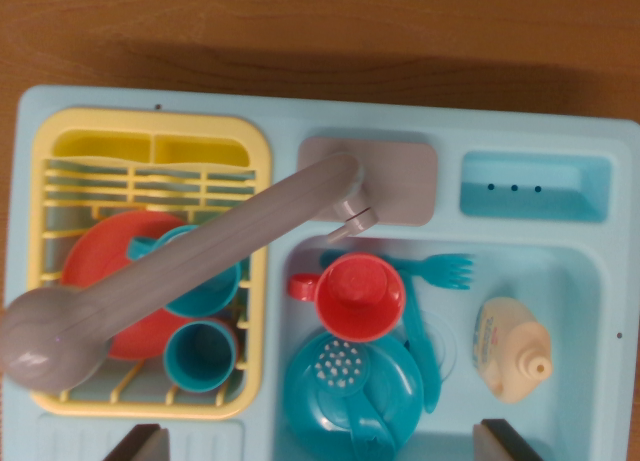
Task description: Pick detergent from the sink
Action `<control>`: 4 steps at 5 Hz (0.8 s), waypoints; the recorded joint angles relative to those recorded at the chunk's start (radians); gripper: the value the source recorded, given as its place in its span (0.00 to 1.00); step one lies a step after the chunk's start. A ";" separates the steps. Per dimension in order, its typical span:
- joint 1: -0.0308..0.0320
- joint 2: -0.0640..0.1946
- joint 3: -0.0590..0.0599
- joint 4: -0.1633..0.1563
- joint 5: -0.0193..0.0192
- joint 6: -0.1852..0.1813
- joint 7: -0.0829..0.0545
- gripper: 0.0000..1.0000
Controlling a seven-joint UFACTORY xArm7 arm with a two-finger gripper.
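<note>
Pincer (pixel 320 443) tips cropped; detergent (pixel 511 348) visible.

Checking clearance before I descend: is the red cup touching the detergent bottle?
No. The red cup sits toward the wrist view's left of the sink, with teal cutlery between it and the detergent bottle.

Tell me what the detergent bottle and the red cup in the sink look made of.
Detergent bottle: apparently cream plastic, smooth and slightly glossy, with a label too blurred to read. Red cup: seemingly moulded plastic, uniform colour, soft sheen on the rim. Both look like toy pieces.
</note>
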 joint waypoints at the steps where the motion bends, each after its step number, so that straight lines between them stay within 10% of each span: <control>1: -0.0064 0.009 -0.005 -0.021 -0.0005 -0.026 -0.005 0.00; 4: -0.0144 0.020 -0.012 -0.047 -0.0011 -0.058 -0.010 0.00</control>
